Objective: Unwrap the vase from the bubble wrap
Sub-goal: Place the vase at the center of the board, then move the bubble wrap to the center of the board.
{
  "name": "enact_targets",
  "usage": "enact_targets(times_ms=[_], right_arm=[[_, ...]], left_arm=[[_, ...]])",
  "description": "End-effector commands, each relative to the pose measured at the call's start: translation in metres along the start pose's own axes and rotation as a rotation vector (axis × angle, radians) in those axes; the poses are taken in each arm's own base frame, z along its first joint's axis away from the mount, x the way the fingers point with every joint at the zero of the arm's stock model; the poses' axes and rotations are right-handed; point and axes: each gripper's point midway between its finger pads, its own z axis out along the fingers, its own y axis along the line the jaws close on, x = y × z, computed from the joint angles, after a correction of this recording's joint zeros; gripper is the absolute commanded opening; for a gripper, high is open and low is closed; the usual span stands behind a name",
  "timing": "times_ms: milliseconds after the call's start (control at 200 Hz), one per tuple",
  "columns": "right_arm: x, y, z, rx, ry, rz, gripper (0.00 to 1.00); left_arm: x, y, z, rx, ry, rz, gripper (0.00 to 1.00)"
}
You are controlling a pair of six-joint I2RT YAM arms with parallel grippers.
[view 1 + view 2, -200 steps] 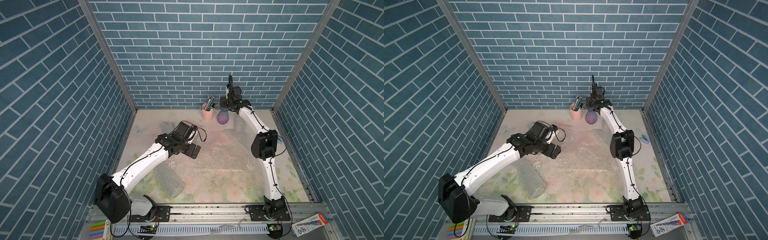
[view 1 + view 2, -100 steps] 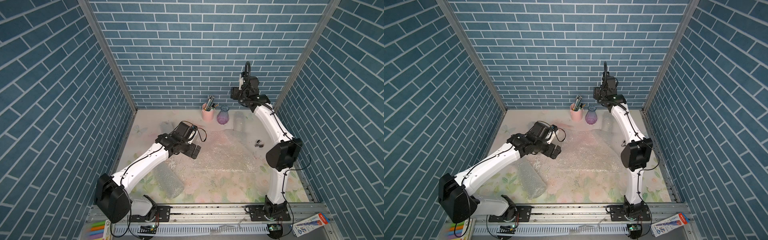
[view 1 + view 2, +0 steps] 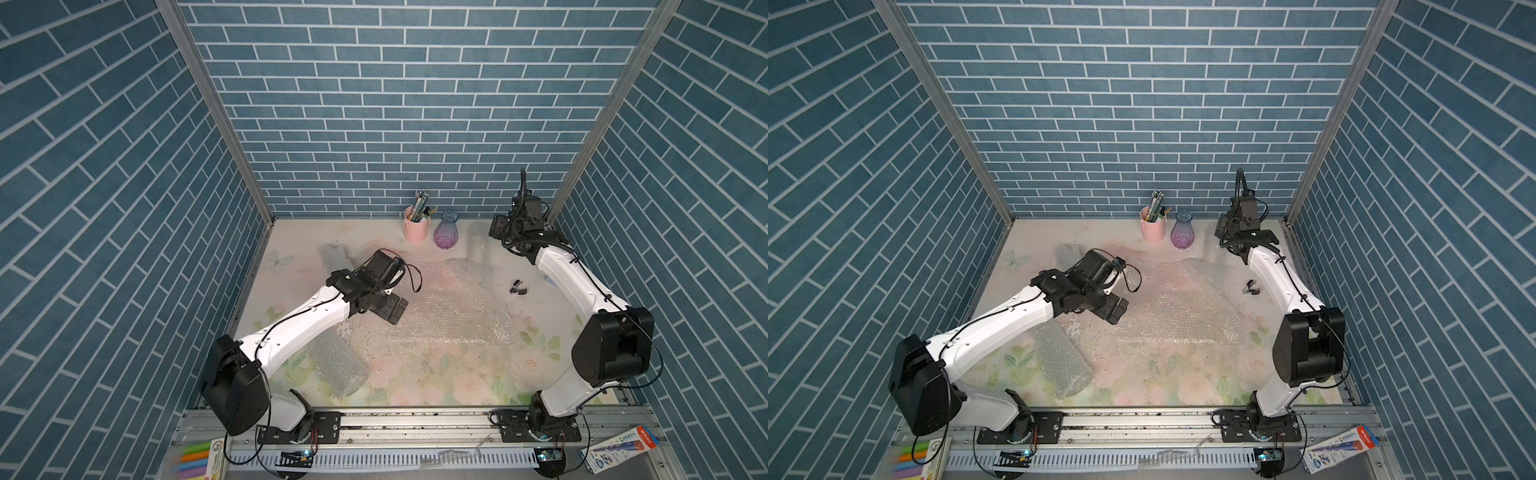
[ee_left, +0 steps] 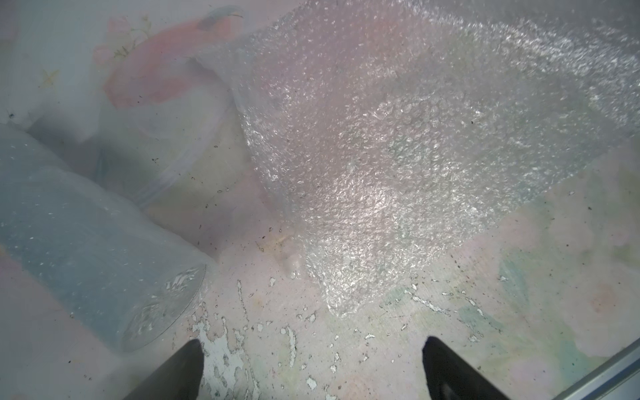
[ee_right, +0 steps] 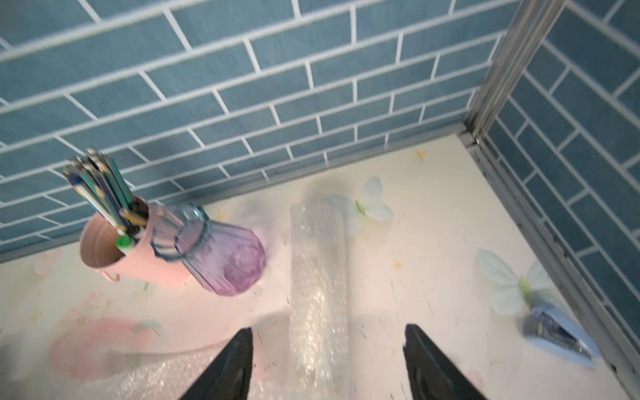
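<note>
2 grippers, both spread wide and empty: left gripper (image 4: pixel 311 346) hovers at a corner of the flat bubble wrap (image 3: pixel 453 307), right gripper (image 5: pixel 327 336) near a rolled tube (image 5: pixel 318 277). vase (image 3: pixel 446 235) stands bare and upright, just beside the pink cup (image 3: pixel 416 230).

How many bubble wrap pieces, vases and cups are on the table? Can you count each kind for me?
Bubble wrap rolls: 3
Flat bubble wrap sheet: 1
Vase: 1
Pink pencil cup: 1
Total: 6
</note>
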Motion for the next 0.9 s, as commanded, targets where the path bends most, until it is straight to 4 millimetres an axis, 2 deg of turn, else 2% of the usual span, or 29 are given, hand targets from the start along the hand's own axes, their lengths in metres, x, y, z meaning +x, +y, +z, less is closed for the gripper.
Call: enact_targets(times_ms=[0,230,315,385,520,715,825,895], right_arm=[[0.005,-0.004,-0.018,-0.046,-0.010,0.076,0.70],[0.047,-0.024,-0.028,-0.074,0.072,0.107,0.70],[0.053,-0.026,-0.031,-0.106,0.077,0.128,0.69],[0.054,-0.027,-0.034,-0.120,0.068,0.130,0.69],[0.054,-0.027,-0.040,-0.132,0.053,0.133,0.68],[0.054,-0.026,-0.045,-0.151,0.045,0.132,0.67],[0.054,-0.024,-0.044,-0.161,0.054,0.129,0.67],[0.055,-0.022,-0.043,-0.168,0.058,0.128,0.67]], left_arm=[[0.011,-0.012,0.015,-0.025,0.061,0.055,1.00],[0.014,-0.050,0.043,-0.031,0.163,0.112,0.99],[0.018,-0.059,0.059,-0.008,0.217,0.072,0.99],[0.014,-0.069,0.071,0.012,0.234,0.044,1.00],[0.010,-0.067,0.096,-0.049,0.255,0.028,0.99],[0.021,-0.065,0.118,-0.108,0.297,0.032,0.86],[0.029,-0.064,0.123,-0.113,0.308,0.028,0.74],[0.035,-0.061,0.124,-0.117,0.318,0.036,0.61]])
